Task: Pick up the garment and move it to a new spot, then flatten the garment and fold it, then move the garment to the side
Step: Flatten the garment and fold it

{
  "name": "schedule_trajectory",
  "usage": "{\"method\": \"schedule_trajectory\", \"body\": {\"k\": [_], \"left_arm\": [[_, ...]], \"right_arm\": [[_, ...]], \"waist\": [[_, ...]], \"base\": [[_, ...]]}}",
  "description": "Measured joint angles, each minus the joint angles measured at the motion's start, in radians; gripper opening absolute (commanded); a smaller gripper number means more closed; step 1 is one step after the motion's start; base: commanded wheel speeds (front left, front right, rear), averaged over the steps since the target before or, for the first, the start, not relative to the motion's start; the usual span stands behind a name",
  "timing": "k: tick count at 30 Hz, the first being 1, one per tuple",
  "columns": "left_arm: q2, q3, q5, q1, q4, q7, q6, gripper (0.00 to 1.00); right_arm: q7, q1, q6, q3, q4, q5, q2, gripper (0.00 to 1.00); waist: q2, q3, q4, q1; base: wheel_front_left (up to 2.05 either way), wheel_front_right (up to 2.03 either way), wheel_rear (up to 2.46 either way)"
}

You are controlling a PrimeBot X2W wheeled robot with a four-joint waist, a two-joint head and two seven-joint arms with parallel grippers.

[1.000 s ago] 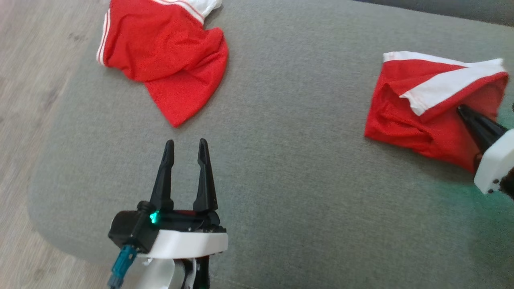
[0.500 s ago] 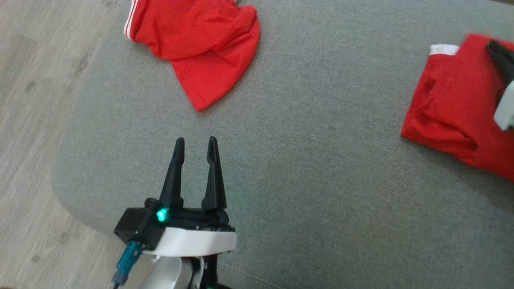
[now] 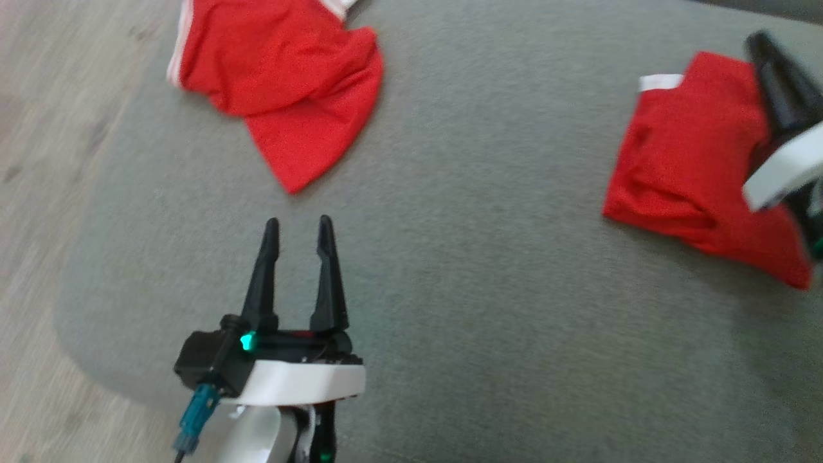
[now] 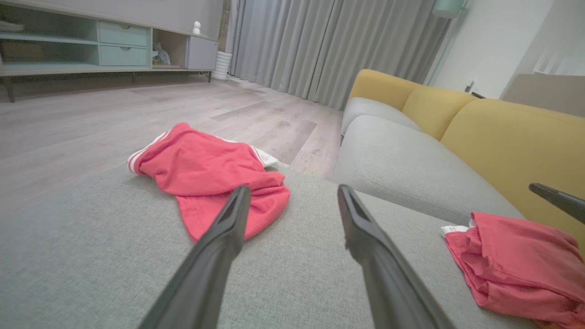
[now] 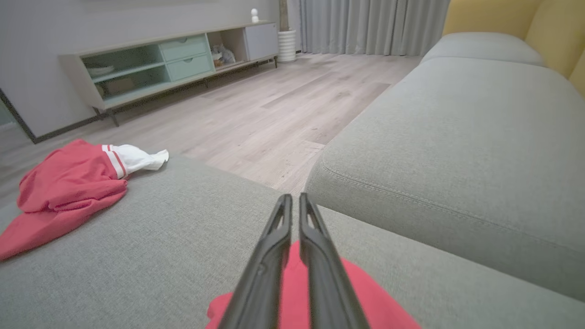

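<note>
A folded red garment with a bit of white trim lies at the right of the grey sofa seat; it also shows in the left wrist view and the right wrist view. My right gripper lies over it, shut, its tips past the cloth's far edge with nothing seen between them. A second, crumpled red garment with white stripes lies at the seat's far left corner. My left gripper stands open and empty over bare cushion, a little short of that crumpled cloth.
Wooden floor runs along the seat's left edge. A second grey cushion adjoins the seat, with yellow backrests behind. A low cabinet and curtains stand across the room.
The head camera has shifted. My right gripper has moved from the garment's near side up across it, and the wide white band that showed on the cloth is now folded mostly out of sight. The left gripper has stayed put.
</note>
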Motion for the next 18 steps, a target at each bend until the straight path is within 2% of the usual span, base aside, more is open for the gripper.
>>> {"method": "schedule_trajectory", "body": {"k": [1, 10, 13, 18], "left_arm": [[0.0, 0.011, 0.007, 0.004, 0.003, 0.0, -0.002, 1.0], [0.0, 0.111, 0.084, 0.067, 0.043, 0.0, -0.023, 1.0], [0.0, 0.155, 0.116, 0.096, 0.067, 0.0, -0.03, 1.0], [0.001, 0.2, 0.144, 0.133, 0.082, 0.001, -0.035, 1.0]], "right_arm": [[-0.029, 0.024, 0.0, -0.008, -0.002, -0.007, 0.017, 1.0], [-0.281, 0.264, 0.0, -0.059, -0.015, -0.137, 0.203, 1.0], [-0.302, 0.376, 0.0, -0.108, -0.038, -0.191, 0.29, 1.0], [-0.305, 0.507, 0.0, -0.23, -0.123, -0.311, 0.37, 1.0]], "waist": [[0.0, -0.009, -0.012, 0.0], [0.0, -0.105, -0.149, -0.0001], [0.0, -0.152, -0.212, -0.0001], [0.0, -0.211, -0.277, -0.0002]], "base": [[0.0, 0.0, 0.0], [0.0, 0.0, 0.0], [0.0, 0.0, 0.0], [0.0, 0.0, 0.0]]}}
